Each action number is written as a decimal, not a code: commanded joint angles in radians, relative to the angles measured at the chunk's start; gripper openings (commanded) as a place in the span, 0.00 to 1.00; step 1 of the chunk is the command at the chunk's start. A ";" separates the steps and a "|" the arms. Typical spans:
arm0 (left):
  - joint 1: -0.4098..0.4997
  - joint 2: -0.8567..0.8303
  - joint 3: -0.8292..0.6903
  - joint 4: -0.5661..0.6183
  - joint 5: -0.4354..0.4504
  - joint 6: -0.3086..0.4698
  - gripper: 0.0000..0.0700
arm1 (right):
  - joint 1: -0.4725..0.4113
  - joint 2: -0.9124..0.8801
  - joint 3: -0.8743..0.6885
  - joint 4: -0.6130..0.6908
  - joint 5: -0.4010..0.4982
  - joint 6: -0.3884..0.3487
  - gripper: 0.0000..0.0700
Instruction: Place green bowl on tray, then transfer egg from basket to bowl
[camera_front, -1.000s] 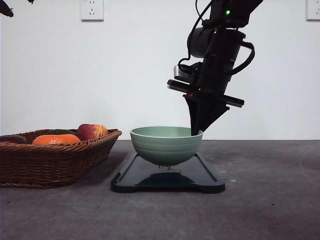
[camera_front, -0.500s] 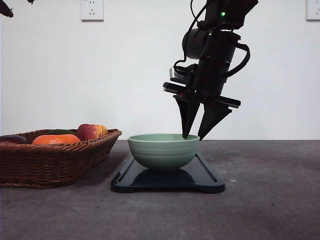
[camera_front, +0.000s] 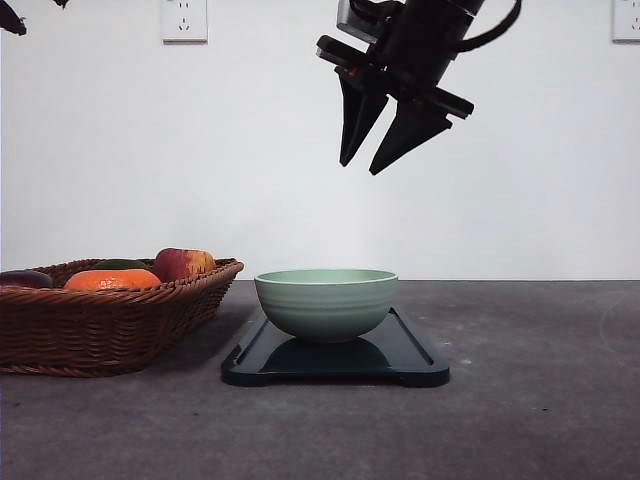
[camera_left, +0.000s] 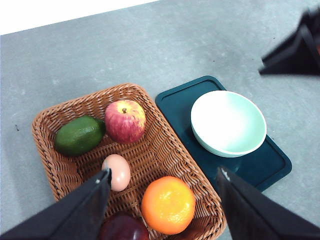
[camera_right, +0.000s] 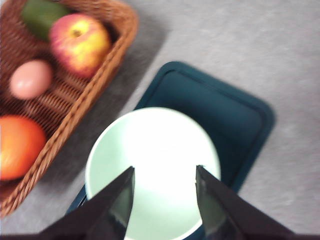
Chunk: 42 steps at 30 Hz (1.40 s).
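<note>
The green bowl (camera_front: 326, 303) sits upright on the black tray (camera_front: 405, 362), also seen as bowl (camera_left: 228, 122) on tray (camera_left: 174, 100) and bowl (camera_right: 150, 150) on tray (camera_right: 222, 112). My right gripper (camera_front: 358, 168) hangs open well above the bowl, fingers apart and nothing between them (camera_right: 164, 171). The pale reddish-brown egg (camera_left: 116, 171) lies in the wicker basket (camera_left: 150, 145), left of the tray; the egg (camera_right: 31, 79) looks blurred from the right wrist. My left gripper (camera_left: 164, 172) is open high over the basket, with the egg near one fingertip.
The basket (camera_front: 110, 320) also holds a red-yellow apple (camera_left: 125, 120), a green avocado (camera_left: 79, 135), an orange (camera_left: 168, 204) and a dark purple fruit (camera_left: 122, 227). Grey tabletop surrounds tray and basket. A white wall with sockets (camera_front: 184, 18) stands behind.
The right gripper let go of the bowl's rim, opened and rose high. The bowl went from tilted and lifted to sitting flat on the tray.
</note>
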<state>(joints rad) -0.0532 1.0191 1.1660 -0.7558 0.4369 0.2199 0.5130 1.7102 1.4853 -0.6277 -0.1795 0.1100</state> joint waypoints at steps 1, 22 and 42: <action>-0.002 0.008 0.023 0.004 0.005 -0.004 0.62 | 0.003 -0.046 -0.066 0.047 0.014 0.009 0.34; -0.034 0.011 0.023 -0.015 -0.010 -0.179 0.62 | -0.019 -0.653 -0.736 0.252 0.160 -0.031 0.34; -0.199 0.395 0.191 -0.074 -0.354 -0.236 0.61 | -0.019 -0.784 -0.793 0.245 0.208 -0.032 0.34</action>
<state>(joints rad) -0.2468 1.3777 1.3278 -0.8304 0.0975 0.0010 0.4881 0.9173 0.6895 -0.3869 0.0269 0.0830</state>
